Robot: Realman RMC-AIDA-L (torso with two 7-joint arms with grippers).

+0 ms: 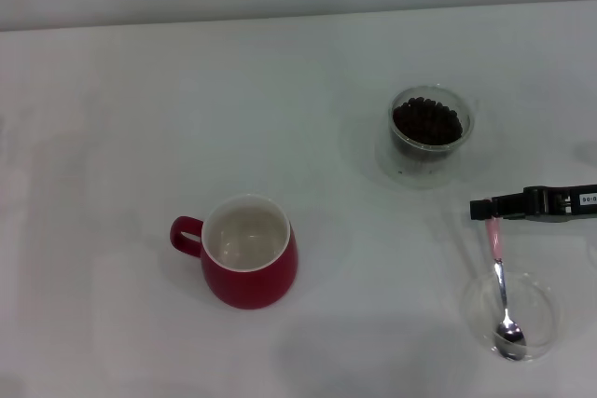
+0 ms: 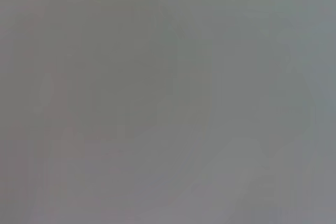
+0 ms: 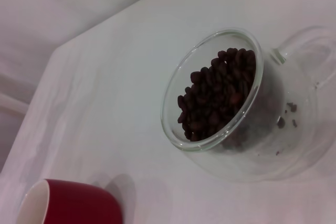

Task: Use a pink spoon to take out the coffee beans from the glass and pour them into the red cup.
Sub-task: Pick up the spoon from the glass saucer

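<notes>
Left gripper: out of sight in every view; its wrist camera gives only a blank grey blur.
Red cup (image 1: 248, 253): upright on the white table (image 1: 112, 118), left of centre, loop handle pointing to the robot's left, white inside with no beans in it. The right wrist view catches its rim (image 3: 63, 203) at a corner.
Glass (image 1: 430, 128): farther back and to the right, well apart from the cup, standing on a shallow clear saucer (image 3: 299, 129).
Coffee beans (image 1: 426, 121): heaped inside the glass, dark and filling most of it (image 3: 218, 95); a few crumbs lie on the saucer.
Pink spoon (image 1: 501, 281): near the right edge, metal bowl resting in a flat clear dish (image 1: 509, 317), pink handle slanting up and away.
Right gripper (image 1: 487, 212): reaching in from the right edge, black fingertips pinched on the top end of the spoon's pink handle.
</notes>
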